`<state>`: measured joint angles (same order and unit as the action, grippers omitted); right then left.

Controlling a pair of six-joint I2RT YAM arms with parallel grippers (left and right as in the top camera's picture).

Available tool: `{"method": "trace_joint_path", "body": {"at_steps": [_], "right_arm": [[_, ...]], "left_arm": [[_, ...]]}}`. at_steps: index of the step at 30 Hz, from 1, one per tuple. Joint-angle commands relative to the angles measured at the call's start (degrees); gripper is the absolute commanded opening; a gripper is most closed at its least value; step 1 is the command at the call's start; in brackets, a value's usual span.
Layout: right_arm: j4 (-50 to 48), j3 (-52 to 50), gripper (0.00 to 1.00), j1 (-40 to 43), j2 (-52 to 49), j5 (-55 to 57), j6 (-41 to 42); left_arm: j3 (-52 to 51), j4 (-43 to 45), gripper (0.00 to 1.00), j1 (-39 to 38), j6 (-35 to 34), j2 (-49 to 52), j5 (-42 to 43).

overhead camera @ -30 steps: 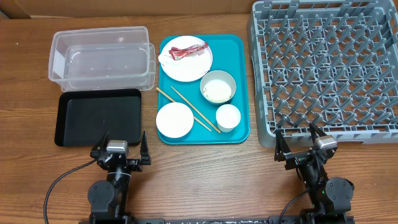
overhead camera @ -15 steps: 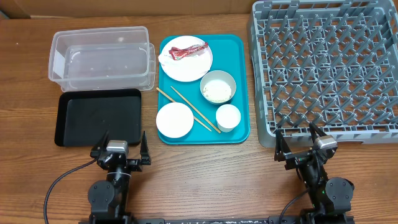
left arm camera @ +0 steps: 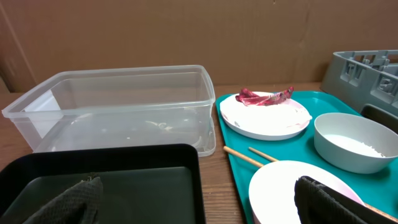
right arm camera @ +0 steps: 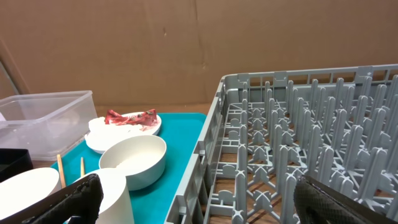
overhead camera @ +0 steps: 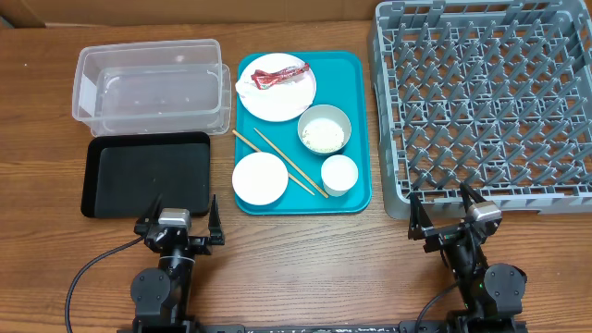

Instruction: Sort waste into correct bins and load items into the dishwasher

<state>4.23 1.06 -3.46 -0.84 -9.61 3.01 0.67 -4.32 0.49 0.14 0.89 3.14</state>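
A white plate (overhead camera: 277, 92) on the teal tray holds a red wrapper (overhead camera: 279, 76) and a crumpled napkin (overhead camera: 247, 85). One bowl (overhead camera: 325, 129) holds rice grains; the other bowl (overhead camera: 260, 178), a cup (overhead camera: 339, 174) and the chopsticks (overhead camera: 287, 162) lie beside it. The clear tub (overhead camera: 153, 88) and black tray (overhead camera: 148, 171) are at the left, and the grey rack (overhead camera: 486, 106) is at the right. My left gripper (overhead camera: 178, 225) is open and empty in front of the black tray (left arm camera: 106, 186). My right gripper (overhead camera: 449, 215) is open and empty at the rack's front edge (right arm camera: 298, 137).
The teal serving tray (overhead camera: 358, 74) lies between the bins and the rack. A brown cardboard wall stands behind the table. Bare wood runs along the front of the table around both arm bases.
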Motion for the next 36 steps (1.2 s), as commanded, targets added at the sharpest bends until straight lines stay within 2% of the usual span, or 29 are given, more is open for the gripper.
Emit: {"method": "trace_joint_path", "body": {"at_steps": [1, 29, 36], "right_arm": [[-0.3, -0.6, 1.00, -0.2, 0.7, 0.6, 0.3], [-1.6, -0.6, 1.00, -0.2, 0.7, 1.4, 0.3], [-4.9, -0.6, 1.00, -0.2, 0.7, 0.5, 0.3]], "left_arm": [[-0.4, 0.0, 1.00, 0.3, -0.1, -0.5, -0.8], [-0.4, 0.1, 1.00, 0.3, -0.4, -0.5, -0.6], [-0.4, 0.2, 1.00, 0.3, -0.4, -0.5, -0.7]]}}
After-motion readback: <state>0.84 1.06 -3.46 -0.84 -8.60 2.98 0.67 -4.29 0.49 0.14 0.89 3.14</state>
